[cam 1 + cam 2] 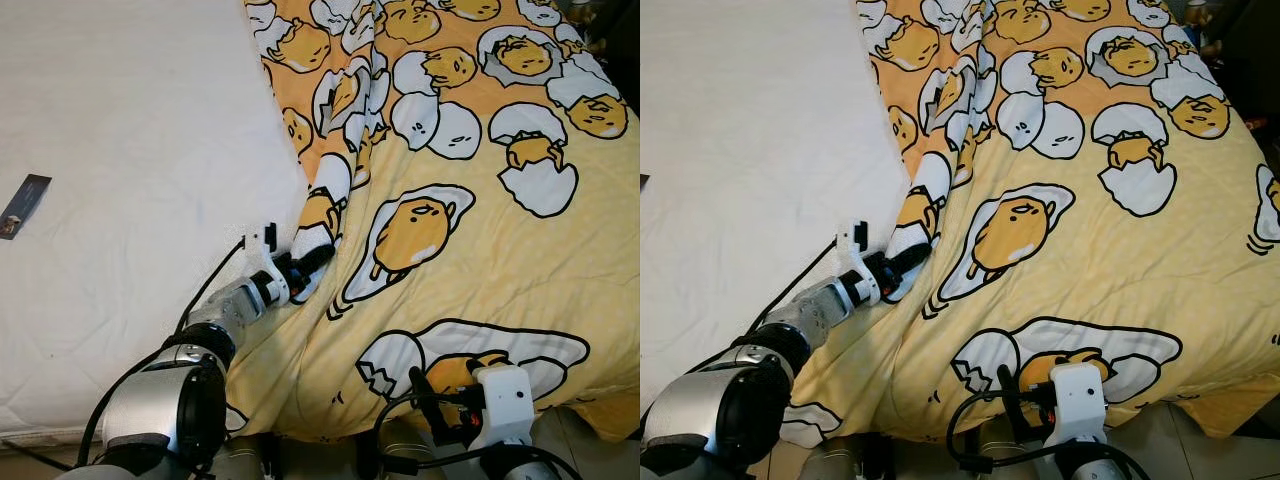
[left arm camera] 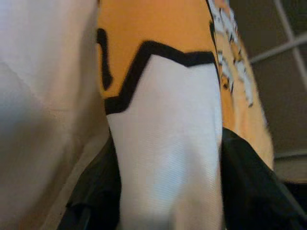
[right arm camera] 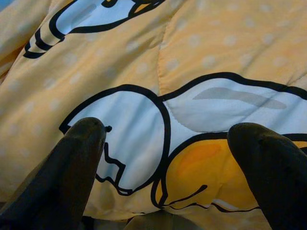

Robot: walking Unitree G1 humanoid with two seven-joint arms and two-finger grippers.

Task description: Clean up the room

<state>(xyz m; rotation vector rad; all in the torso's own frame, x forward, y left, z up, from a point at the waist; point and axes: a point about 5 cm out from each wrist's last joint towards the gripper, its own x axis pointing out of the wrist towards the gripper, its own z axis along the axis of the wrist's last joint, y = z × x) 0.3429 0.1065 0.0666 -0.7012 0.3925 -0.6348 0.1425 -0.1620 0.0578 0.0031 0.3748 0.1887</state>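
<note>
Your left gripper [image 1: 318, 259] is pinching the folded edge of the quilt [image 1: 480, 200]; the left wrist view shows a fold of its cloth held tight between both fingers [image 2: 249, 187]. The quilt covers the right side of the bed and hangs over the near edge, while the white sheet [image 1: 130, 170] beside it lies bare. A small dark card [image 1: 23, 205] rests on that sheet, well apart from the quilt's edge.

Your right gripper [image 3: 165, 158] hovers near the quilt's lower end with its fingers spread, holding nothing.

The risks, as I judge them:
- The pinch takes only a narrow fold. A fast pull across the sheet could let the cloth slip out.
- The left arm's cable [image 1: 210, 285] runs just beside the quilt's edge, so loose cloth may catch it as you drag.
- If you sweep the quilt over the sheet, it could bury or push the card, so clear that first.
- Weight hanging off the near edge may drag the quilt floorward once you lift.
</note>
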